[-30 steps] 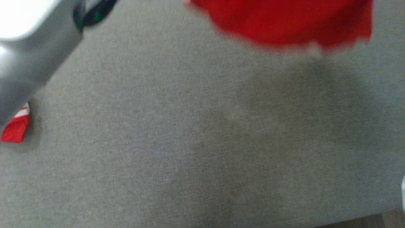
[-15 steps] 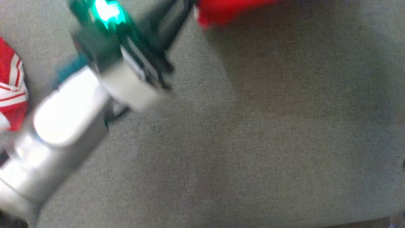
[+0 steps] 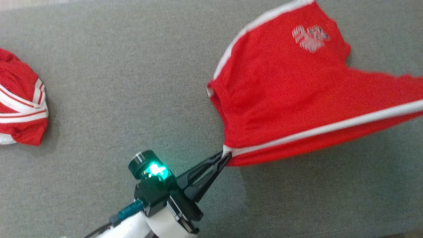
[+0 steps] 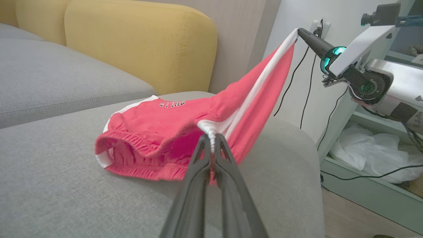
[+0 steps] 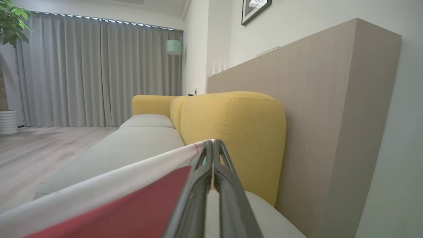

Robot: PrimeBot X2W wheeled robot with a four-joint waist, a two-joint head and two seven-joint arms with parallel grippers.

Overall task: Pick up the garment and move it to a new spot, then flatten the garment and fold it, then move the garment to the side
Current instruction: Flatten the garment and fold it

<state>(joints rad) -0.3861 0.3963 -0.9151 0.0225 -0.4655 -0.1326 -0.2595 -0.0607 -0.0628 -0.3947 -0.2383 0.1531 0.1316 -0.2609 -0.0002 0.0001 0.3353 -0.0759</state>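
Red garment [image 3: 290,92], a pair of shorts with white side stripes, hangs stretched between the two grippers over the grey sofa seat [image 3: 132,82]. The left gripper [image 3: 225,156] has its fingers pressed together on a corner at the near end of one white stripe. In the left wrist view the right gripper [image 4: 297,31] is pinching the far end of that same stripe and holds it much higher. The striped edge is therefore taut and slanted, while the rest of the cloth sags, and the open elastic waistband lies on the seat in front of the yellow backrest [image 4: 142,43].

Both pinches sit on a thin bit of edge, so the main risk is a slip. If the arms pull further apart, the stripe could slide out of one gripper and the shorts would drop in a heap. The part lying on the cushion may also drag against the rough fabric during a move, so the cloth could bunch or twist rather than spread flat. With one end high and the other low, laying it down could leave a skewed crease. A second red striped garment [image 3: 19,102] lies well apart at the left, so a careless placement to that side could mix the two.
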